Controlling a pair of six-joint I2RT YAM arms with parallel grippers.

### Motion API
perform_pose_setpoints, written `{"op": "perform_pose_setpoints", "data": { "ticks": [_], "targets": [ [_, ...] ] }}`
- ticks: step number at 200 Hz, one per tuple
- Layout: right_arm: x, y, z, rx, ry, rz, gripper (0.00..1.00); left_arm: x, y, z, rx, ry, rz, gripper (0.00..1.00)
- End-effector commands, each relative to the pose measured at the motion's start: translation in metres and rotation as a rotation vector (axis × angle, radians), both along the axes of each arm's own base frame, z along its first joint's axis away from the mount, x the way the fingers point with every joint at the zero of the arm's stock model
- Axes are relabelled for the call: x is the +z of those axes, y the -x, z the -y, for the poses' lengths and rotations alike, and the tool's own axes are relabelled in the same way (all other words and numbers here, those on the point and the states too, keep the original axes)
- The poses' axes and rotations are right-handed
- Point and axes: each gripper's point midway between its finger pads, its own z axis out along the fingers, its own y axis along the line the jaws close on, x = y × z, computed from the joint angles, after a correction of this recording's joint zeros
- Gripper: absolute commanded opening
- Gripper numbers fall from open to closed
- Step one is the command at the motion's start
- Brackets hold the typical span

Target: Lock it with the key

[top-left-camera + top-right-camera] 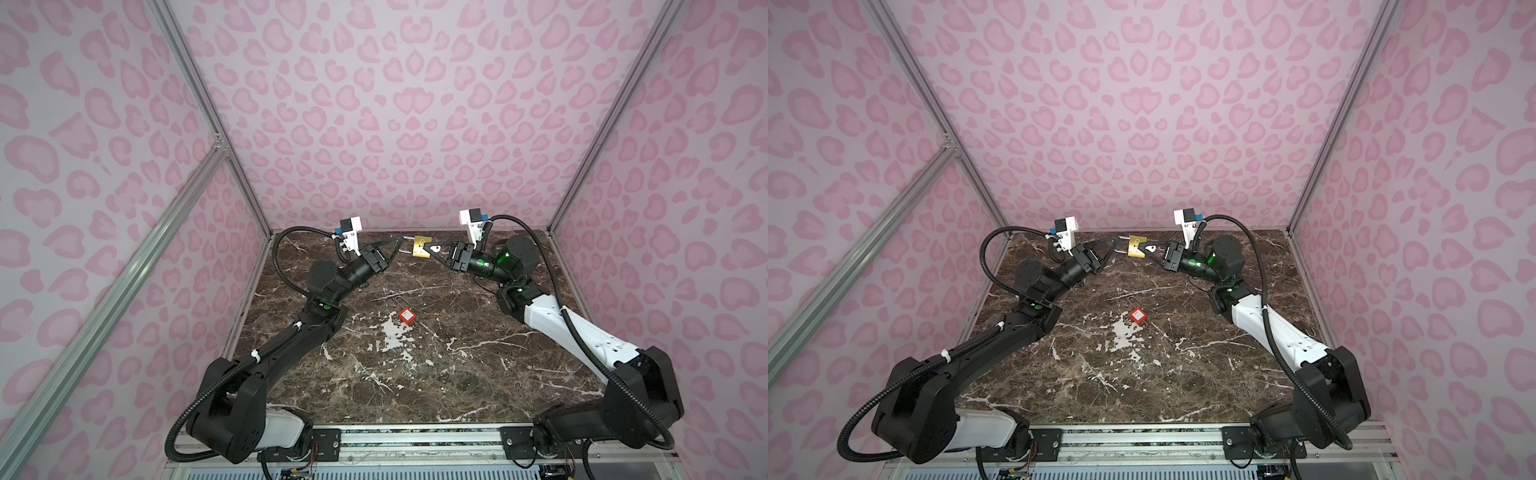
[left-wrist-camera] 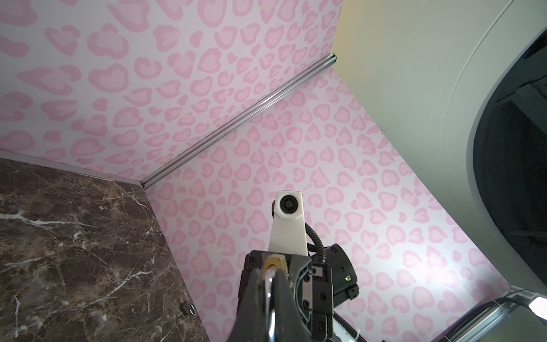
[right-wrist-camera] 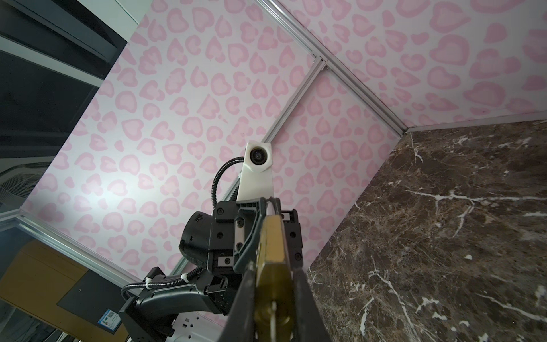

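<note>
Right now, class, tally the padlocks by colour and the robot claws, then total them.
Brass padlock: 1
Red padlock: 1
Claws: 2, the left claw and the right claw
Total: 4

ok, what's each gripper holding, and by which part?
Both hold the brass padlock: left gripper shut on its shackle, right gripper shut on its body.
</note>
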Motion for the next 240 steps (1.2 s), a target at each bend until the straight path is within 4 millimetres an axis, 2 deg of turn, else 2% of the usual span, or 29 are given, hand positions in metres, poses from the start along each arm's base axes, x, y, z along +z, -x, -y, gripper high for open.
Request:
{"op": "perform_pose_setpoints", "data": {
  "ticks": [1,67,109,163,240],
  "targets": [
    [0.014,0.004,0.001,0.022,-0.062,0.047,0.0,0.005,0.002,-0.001,0.0,0.006,0.033,0.03],
    [0.017,0.004,-0.005,0.075,-0.143,0.007,0.0,0.005,0.005,0.005,-0.016,0.004,0.042,0.03],
    [0.007,0.004,-0.019,0.079,-0.114,0.004,0.0,0.001,0.008,0.021,-0.058,0.011,0.033,0.03],
    [0.007,0.003,-0.019,0.076,-0.105,0.016,0.0,0.0,0.011,0.032,-0.09,0.012,0.031,0.03],
    [0.01,-0.005,0.006,0.021,-0.102,0.022,0.0,0.003,0.012,0.03,-0.078,0.011,0.043,0.04]
  ]
}}
